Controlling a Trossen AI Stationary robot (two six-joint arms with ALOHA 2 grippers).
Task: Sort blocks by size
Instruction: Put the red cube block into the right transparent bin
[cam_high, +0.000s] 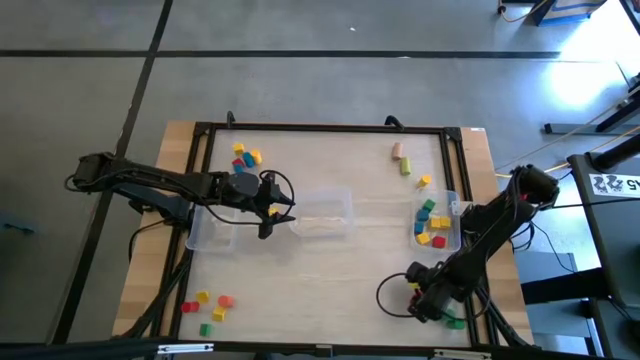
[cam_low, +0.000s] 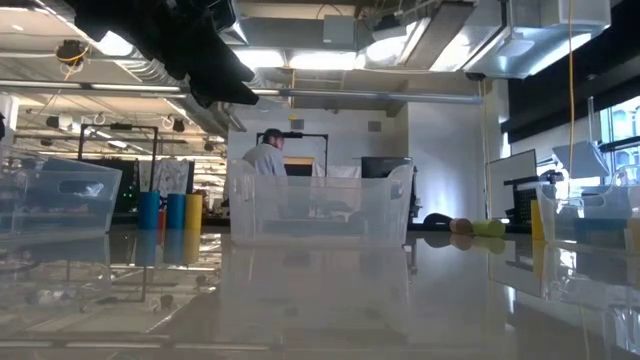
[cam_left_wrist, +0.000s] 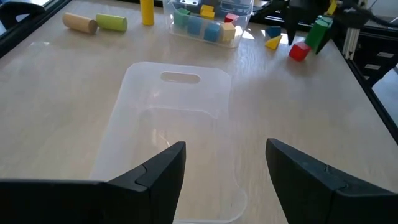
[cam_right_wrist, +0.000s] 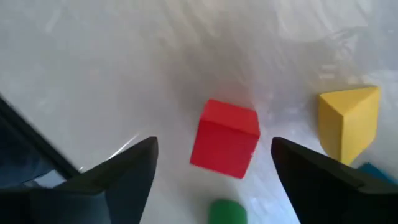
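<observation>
We see the right claw (cam_high: 428, 300) low over the desk (cam_high: 330, 270) at its near right corner, fingers spread wide, with a red cube (cam_right_wrist: 225, 138) lying between them but not touched; a yellow wedge (cam_right_wrist: 348, 123) sits just beside the cube and a green piece (cam_right_wrist: 226, 211) near it. The left claw (cam_high: 272, 207) hangs over the left middle of the desk, fingers spread and holding nothing, pointing at an empty clear bin (cam_high: 322, 213) in the centre; another clear bin (cam_high: 210, 227) lies under that arm. A third bin (cam_high: 452, 218) by the right edge holds several blocks (cam_high: 432, 224) in green, blue, red and yellow. The other blocks are scattered: a small group (cam_high: 245, 158) in yellow, blue and red near the far left, a tan cylinder (cam_high: 397, 150) and a green cylinder (cam_high: 406, 167) at the far right with a yellow piece (cam_high: 424, 181) close by, and a red, yellow and green cluster (cam_high: 207, 306) at the near left corner. In the low view a person (cam_low: 267, 157) stands in the room beyond.
</observation>
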